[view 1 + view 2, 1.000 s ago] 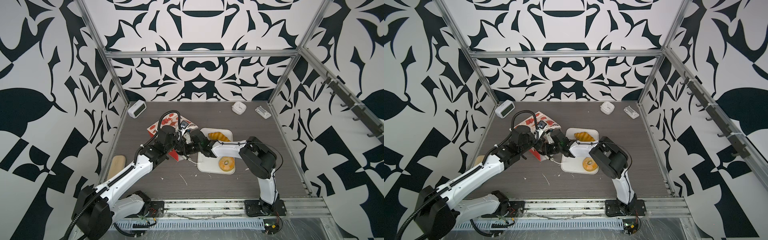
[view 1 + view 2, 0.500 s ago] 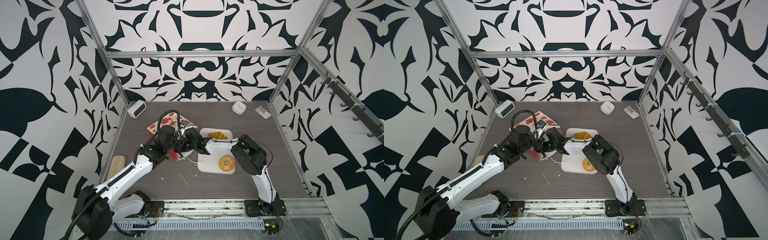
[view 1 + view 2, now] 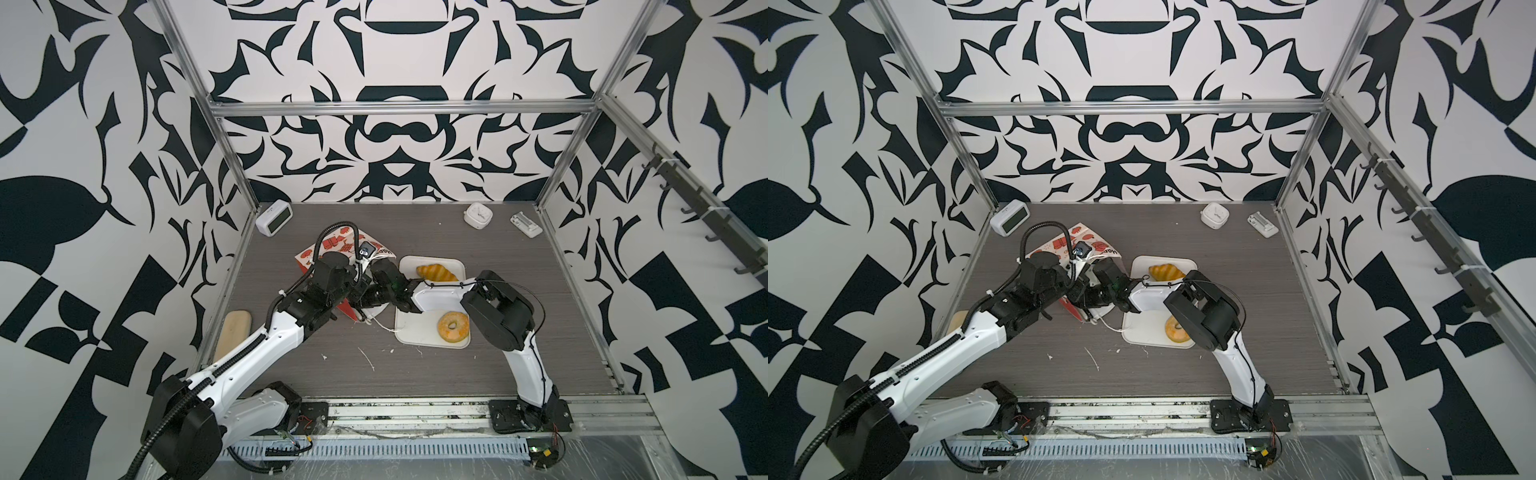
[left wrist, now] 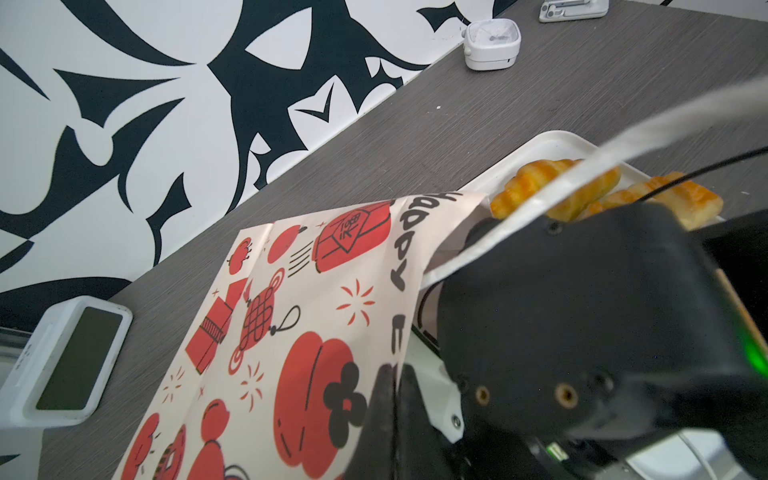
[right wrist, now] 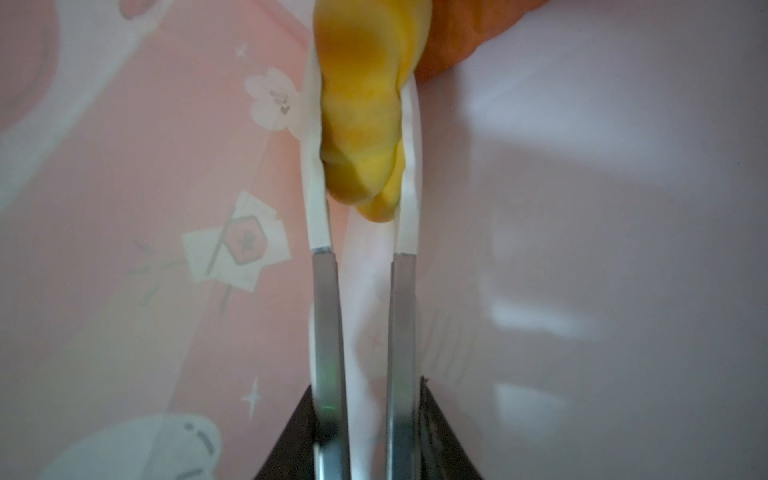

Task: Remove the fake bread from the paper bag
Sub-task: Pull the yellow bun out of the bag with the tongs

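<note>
Grey table [image 3: 519, 291], both top views: paper bag [image 3: 332, 245] lies just left of white tray [image 3: 415, 332]; croissant [image 3: 436, 272], doughnut [image 3: 453, 327] on tray. L wrist: left gripper [image 4: 388, 382] pinched tight on bag rim nr tray. Only R wrist sees inside bag: right gripper [image 5: 363, 62] narrow, clamping yellow ridged pastry [image 5: 361, 145].

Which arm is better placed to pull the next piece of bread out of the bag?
Right. The right fingers are inside the bag, closed on a yellow piece of bread. The left fingers pinch the bag's edge, so that arm is busy holding it.
</note>
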`<state>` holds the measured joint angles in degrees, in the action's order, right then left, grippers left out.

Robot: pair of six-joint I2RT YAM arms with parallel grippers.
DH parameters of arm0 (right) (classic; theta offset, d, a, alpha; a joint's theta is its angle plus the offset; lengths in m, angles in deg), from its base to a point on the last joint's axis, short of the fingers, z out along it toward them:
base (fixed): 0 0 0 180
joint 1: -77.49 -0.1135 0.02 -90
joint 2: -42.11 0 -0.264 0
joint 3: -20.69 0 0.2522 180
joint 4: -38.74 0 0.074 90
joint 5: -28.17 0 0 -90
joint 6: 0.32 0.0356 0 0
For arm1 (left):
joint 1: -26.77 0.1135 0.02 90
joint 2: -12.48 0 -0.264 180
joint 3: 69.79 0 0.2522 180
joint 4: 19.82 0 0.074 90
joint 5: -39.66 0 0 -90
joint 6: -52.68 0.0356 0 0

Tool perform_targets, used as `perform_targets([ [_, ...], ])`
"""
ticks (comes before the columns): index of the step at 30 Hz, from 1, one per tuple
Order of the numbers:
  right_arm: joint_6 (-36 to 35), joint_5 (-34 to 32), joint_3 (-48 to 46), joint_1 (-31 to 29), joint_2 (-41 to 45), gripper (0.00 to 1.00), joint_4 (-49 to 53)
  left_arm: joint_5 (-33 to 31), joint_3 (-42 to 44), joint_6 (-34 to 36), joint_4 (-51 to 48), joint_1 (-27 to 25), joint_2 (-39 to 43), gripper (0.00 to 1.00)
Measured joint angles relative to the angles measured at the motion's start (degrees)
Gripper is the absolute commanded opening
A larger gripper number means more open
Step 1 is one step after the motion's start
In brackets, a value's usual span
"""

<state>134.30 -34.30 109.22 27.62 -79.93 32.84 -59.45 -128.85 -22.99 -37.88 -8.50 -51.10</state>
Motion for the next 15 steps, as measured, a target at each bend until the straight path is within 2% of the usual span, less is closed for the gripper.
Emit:
perform_targets([
  [15, -0.20, -4.28, -18.40, 1.70, 16.28, 0.00, 0.11, -0.22, 0.02, 0.07, -1.09, -0.04, 0.63, 0.05],
])
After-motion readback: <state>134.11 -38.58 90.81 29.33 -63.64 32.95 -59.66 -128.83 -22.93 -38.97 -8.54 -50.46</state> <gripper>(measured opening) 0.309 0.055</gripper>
